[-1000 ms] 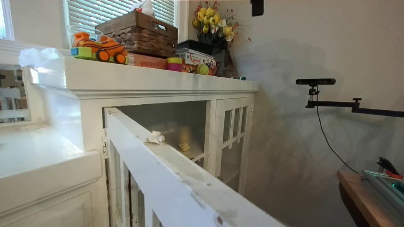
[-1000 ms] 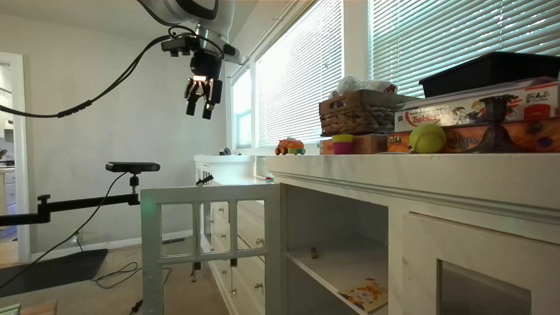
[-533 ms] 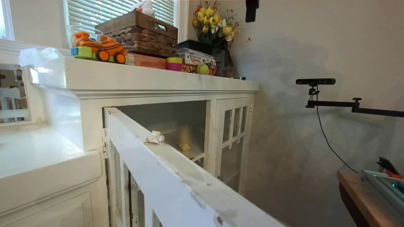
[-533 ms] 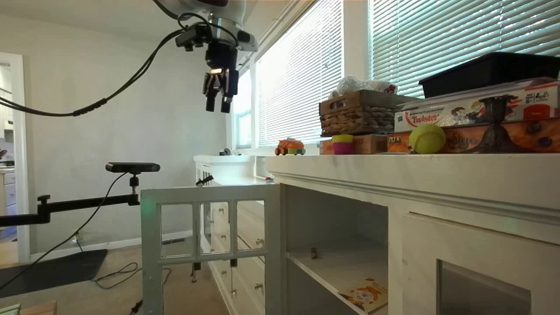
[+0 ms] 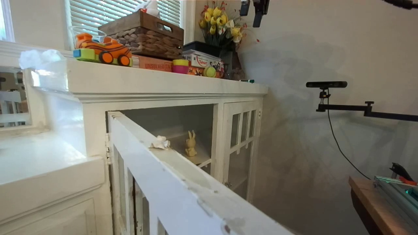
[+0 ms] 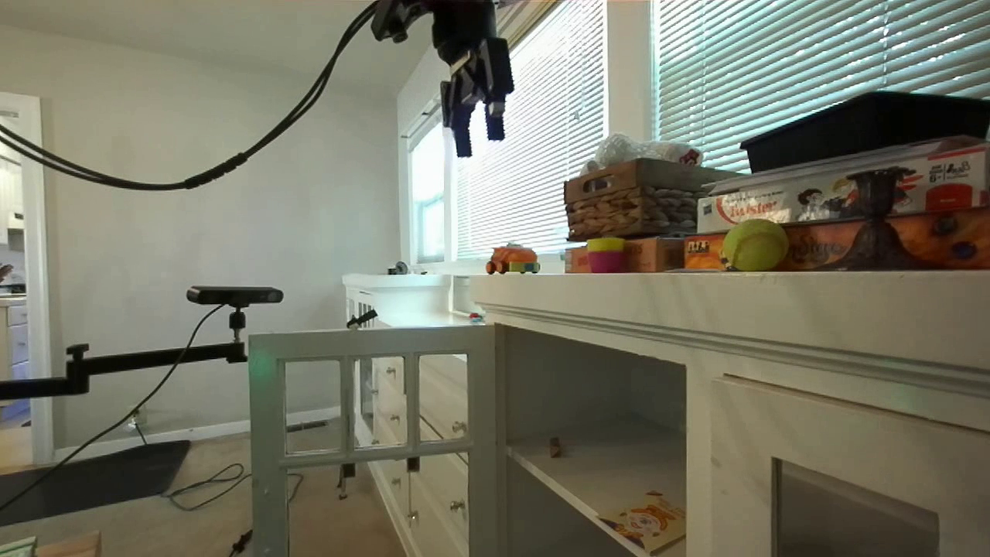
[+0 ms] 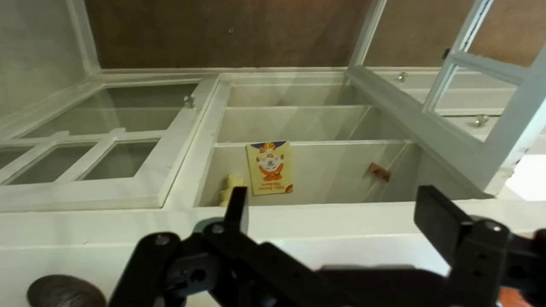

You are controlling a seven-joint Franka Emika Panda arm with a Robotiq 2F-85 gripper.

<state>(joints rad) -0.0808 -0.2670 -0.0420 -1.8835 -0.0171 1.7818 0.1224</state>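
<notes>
High above the cabinet hangs my gripper, pointing down with its two fingers spread and nothing between them. The wrist view shows a wide gap between the dark pads. Beyond them lies the cabinet's open compartment. Its upper shelf bears a yellow booklet, a small brown block and a pale yellow rabbit figure, partly hidden by a finger. In an exterior view the rabbit figure stands upright on that shelf. The gripper touches none of these.
A glazed cabinet door stands swung out, with crumpled white material on its top edge. Along the cabinet top are an orange toy train, a wicker basket, stacked boxes and a tennis ball. A camera arm juts out nearby.
My gripper has moved right and upward in an exterior view, still open. In an exterior view it has come lower and left, with both fingers now showing. The rabbit figure, blurred before, appears sharp.
</notes>
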